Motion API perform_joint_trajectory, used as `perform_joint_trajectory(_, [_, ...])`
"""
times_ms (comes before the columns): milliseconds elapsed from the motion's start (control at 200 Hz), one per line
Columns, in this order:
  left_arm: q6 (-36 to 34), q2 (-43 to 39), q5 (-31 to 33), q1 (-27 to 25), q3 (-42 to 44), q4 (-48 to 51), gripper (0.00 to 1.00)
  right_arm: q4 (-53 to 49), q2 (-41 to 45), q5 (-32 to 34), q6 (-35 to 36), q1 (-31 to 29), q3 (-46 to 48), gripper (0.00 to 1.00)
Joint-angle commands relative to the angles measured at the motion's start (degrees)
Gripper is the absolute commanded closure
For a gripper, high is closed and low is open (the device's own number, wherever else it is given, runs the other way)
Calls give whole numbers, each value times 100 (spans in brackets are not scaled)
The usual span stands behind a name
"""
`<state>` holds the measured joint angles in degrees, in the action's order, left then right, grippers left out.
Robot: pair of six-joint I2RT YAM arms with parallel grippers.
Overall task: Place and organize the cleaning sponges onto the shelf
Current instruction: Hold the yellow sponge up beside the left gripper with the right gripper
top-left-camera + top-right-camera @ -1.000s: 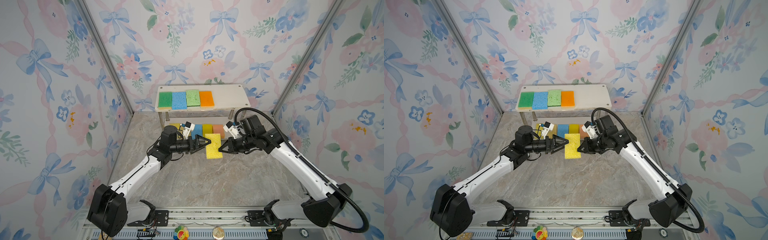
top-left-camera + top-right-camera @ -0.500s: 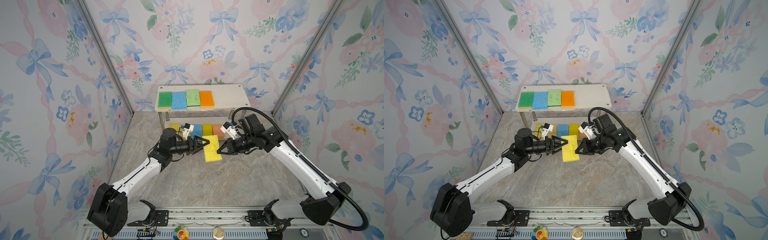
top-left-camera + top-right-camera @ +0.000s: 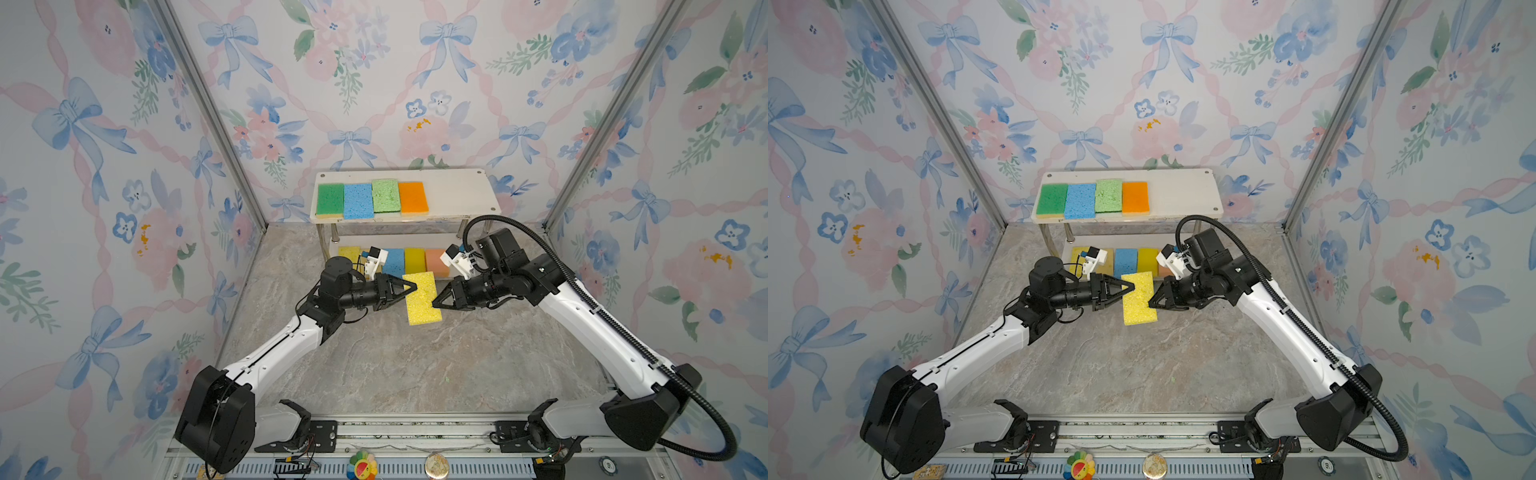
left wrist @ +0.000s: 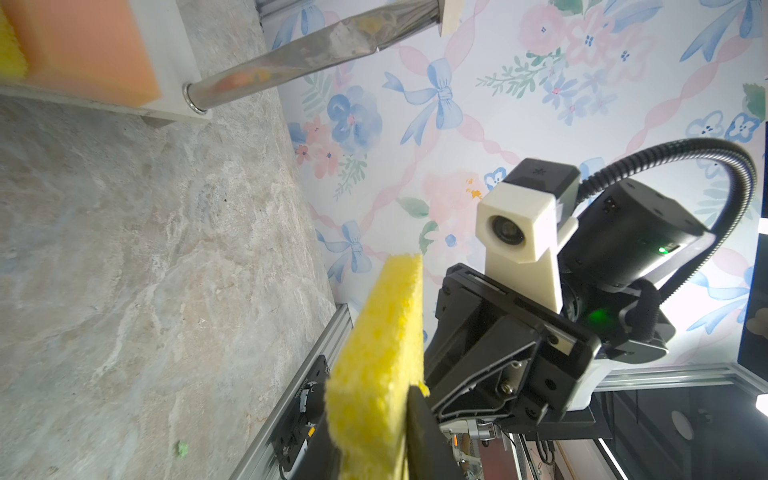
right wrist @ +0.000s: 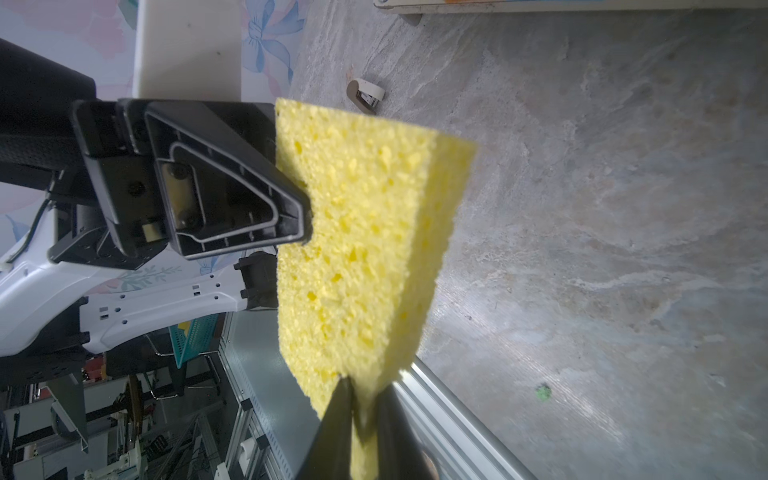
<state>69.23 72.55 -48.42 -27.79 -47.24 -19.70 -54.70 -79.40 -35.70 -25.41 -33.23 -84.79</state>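
Held item: yellow sponge (image 3: 422, 297), clear of the table (image 3: 415, 374), just in front of the shelf (image 3: 457, 191) by its lower front edge. The left gripper (image 3: 413, 287) is clamped on the sponge edge nearer the shelf's left end. The right gripper (image 3: 435, 302) straddles the opposite edge; whether it presses cannot be told. Top board: row of four sponges (image 3: 372, 198) from the left end, right end bare. The lower row (image 3: 414, 259) sits side by side.
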Motion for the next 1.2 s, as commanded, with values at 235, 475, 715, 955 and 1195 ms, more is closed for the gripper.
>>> perform_joint_trajectory(235, [188, -88, 351, 17, 42, -201, 86, 786, 882, 1230, -1471, 40, 690, 41])
perform_joint_trajectory(475, [831, -165, 525, 185, 213, -756, 87, 1247, 1291, 1434, -1916, -201, 1264, 40])
perform_joint_trajectory(715, [978, -195, 483, 194, 248, -888, 88, 1744, 1224, 1487, -2040, -620, 1396, 40])
perform_joint_trajectory(955, [1089, -435, 526, 242, 411, -923, 88, 1972, 1031, 1359, -2074, -677, 1313, 44])
perform_joint_trajectory(1195, [1116, -518, 553, 286, 463, -934, 89, 1936, 863, 1301, -1972, -743, 1112, 54])
